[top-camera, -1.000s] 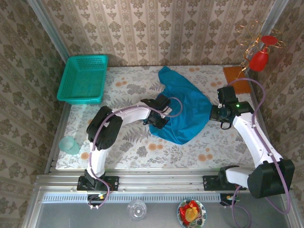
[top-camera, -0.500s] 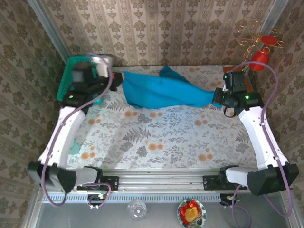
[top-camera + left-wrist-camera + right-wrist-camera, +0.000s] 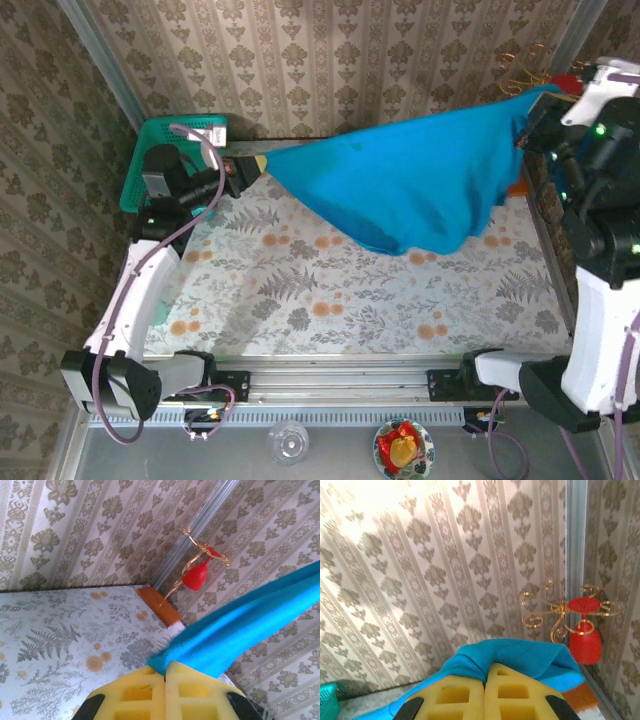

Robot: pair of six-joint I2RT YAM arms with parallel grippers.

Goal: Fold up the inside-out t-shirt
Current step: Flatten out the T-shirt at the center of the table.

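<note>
The near part of the flowered surface (image 3: pixel 330 310) is bare of cloth. A second ago the t-shirt (image 3: pixel 410 185) lay there in a heap, right of the middle, with one hand at each side of it. Half a second ago it was drawn out low along the far edge.

Now it hangs in the air as a wide sheet between the two hands. Its lower edge sags toward the right middle of the surface, and I cannot tell if it touches there.

The left hand (image 3: pixel 165 667) is pressed together on a corner of the cloth, just in front of the basket (image 3: pixel 200 121) at the far left. The shirt runs away from it up and to the right.

The right hand (image 3: pixel 486 672) is raised high at the far right, close to the red glass ornament (image 3: pixel 585 640) and the wall (image 3: pixel 350 60). Its fingers are closed on a bunched fold at the opposite corner.

I judge this to be the spreading step. The shirt is opened out and pulled fairly taut along its top edge, ready to be laid flat, but no fold has been made yet.
</note>
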